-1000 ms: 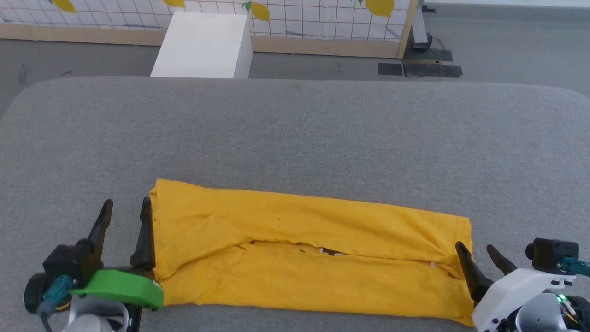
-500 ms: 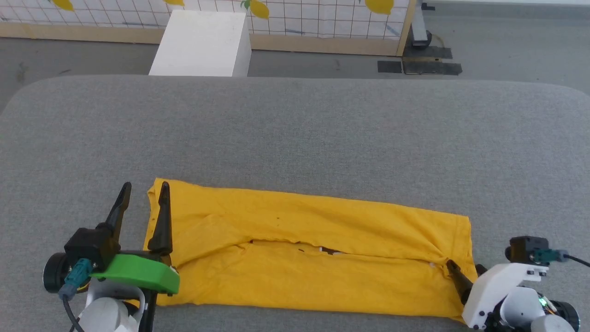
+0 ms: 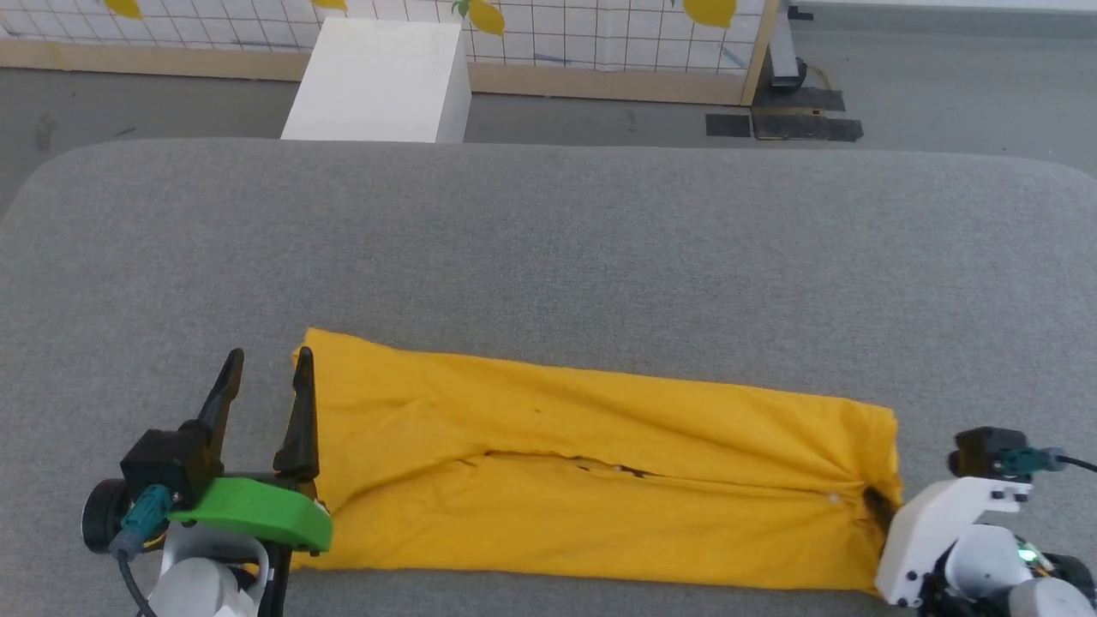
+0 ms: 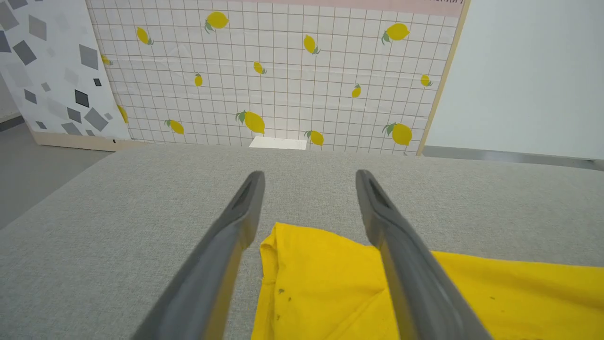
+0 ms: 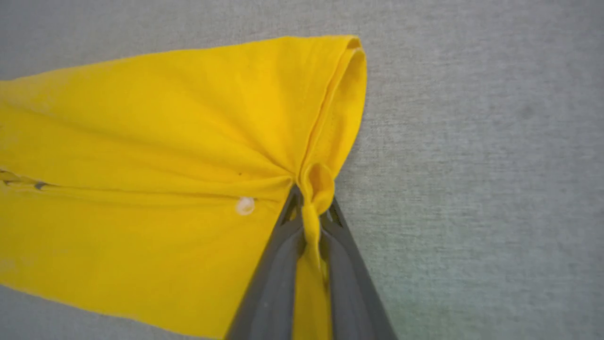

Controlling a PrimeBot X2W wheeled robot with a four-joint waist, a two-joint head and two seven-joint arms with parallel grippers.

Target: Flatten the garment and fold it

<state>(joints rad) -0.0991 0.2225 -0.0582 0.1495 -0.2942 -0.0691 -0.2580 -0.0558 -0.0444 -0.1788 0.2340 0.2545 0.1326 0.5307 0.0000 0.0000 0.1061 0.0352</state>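
Right claw [image 5: 314, 196] pinches garment [image 5: 165, 165] edge, clear in wrist view; left claw [image 3: 270, 353] spread.

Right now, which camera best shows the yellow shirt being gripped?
The right wrist view: the right end effector is shut on a fold of the garment. The head view shows the whole garment but little of the pinch; the left wrist view, its other end.

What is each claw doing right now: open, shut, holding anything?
Left claw: open, holding nothing, at the shirt's left end.
Right claw: shut on the shirt's right edge.
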